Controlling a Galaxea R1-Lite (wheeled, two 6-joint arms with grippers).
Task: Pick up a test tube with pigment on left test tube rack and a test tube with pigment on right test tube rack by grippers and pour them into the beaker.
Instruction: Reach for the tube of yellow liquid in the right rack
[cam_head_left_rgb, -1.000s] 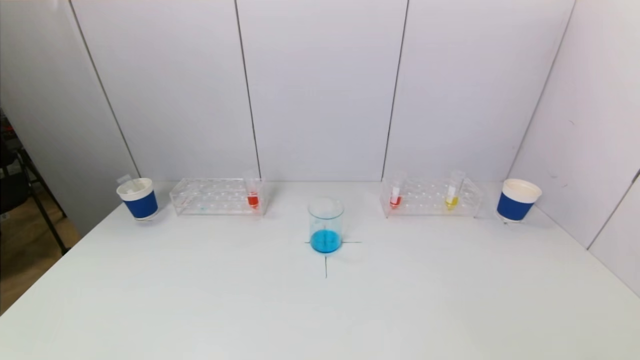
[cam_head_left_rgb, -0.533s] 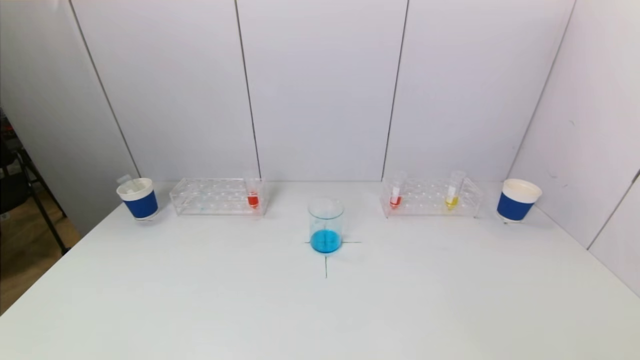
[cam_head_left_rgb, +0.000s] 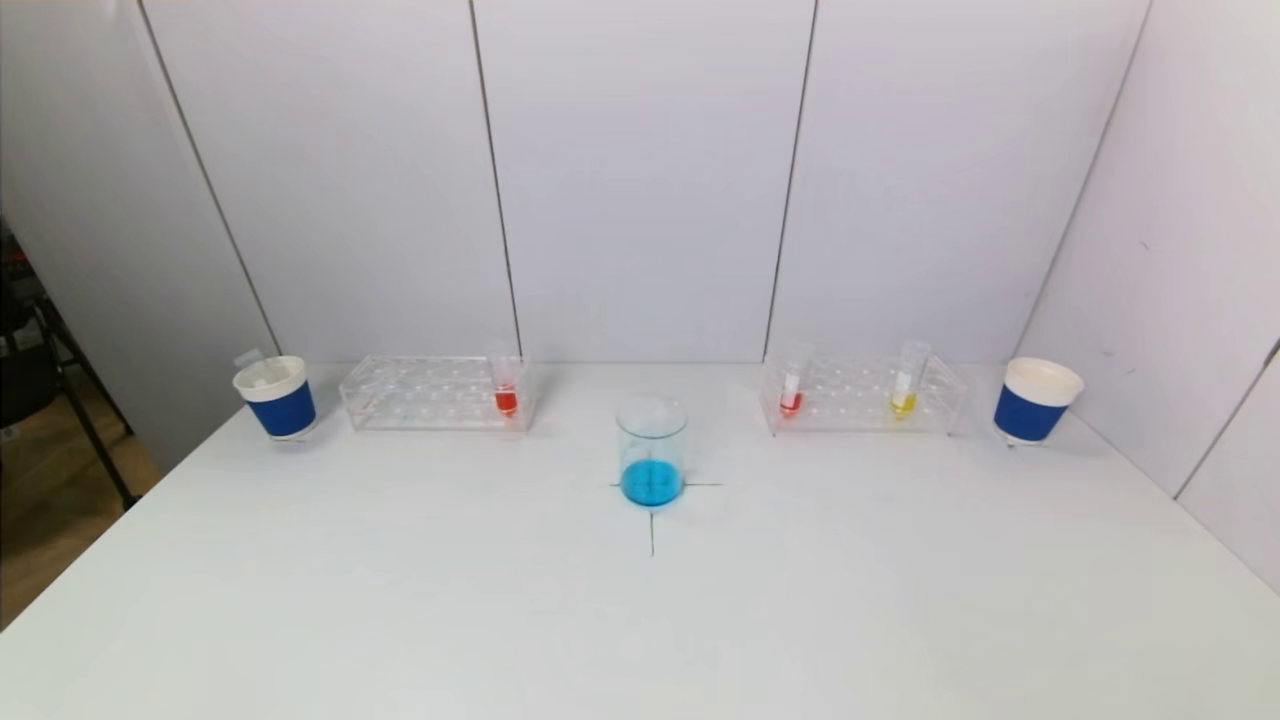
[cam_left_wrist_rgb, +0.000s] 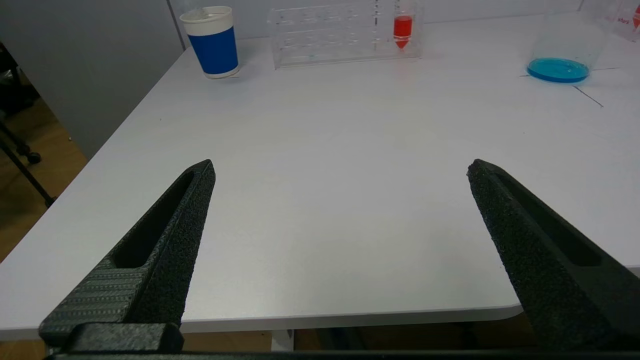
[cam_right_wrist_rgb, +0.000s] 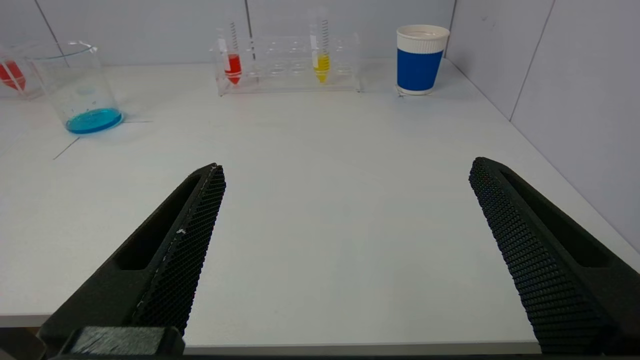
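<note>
A clear beaker (cam_head_left_rgb: 651, 450) (cam_left_wrist_rgb: 560, 50) (cam_right_wrist_rgb: 80, 90) with blue liquid stands mid-table on a cross mark. The left clear rack (cam_head_left_rgb: 430, 393) (cam_left_wrist_rgb: 330, 35) holds one tube of red pigment (cam_head_left_rgb: 506, 385) (cam_left_wrist_rgb: 402, 27) at its beaker end. In the right rack (cam_head_left_rgb: 865, 395) (cam_right_wrist_rgb: 290, 65) stand a red tube (cam_head_left_rgb: 791, 385) (cam_right_wrist_rgb: 233, 62) and a yellow tube (cam_head_left_rgb: 905, 385) (cam_right_wrist_rgb: 322, 60). Both grippers hang at the table's near edge, out of the head view. My left gripper (cam_left_wrist_rgb: 340, 170) is open and empty. My right gripper (cam_right_wrist_rgb: 347, 167) is open and empty as well.
A blue-and-white paper cup (cam_head_left_rgb: 275, 397) (cam_left_wrist_rgb: 212, 40) stands at the far left beside the left rack, another cup (cam_head_left_rgb: 1035, 398) (cam_right_wrist_rgb: 420, 59) at the far right. White walls close the table's back and right. The white tabletop (cam_head_left_rgb: 640, 620) stretches between the grippers and the racks.
</note>
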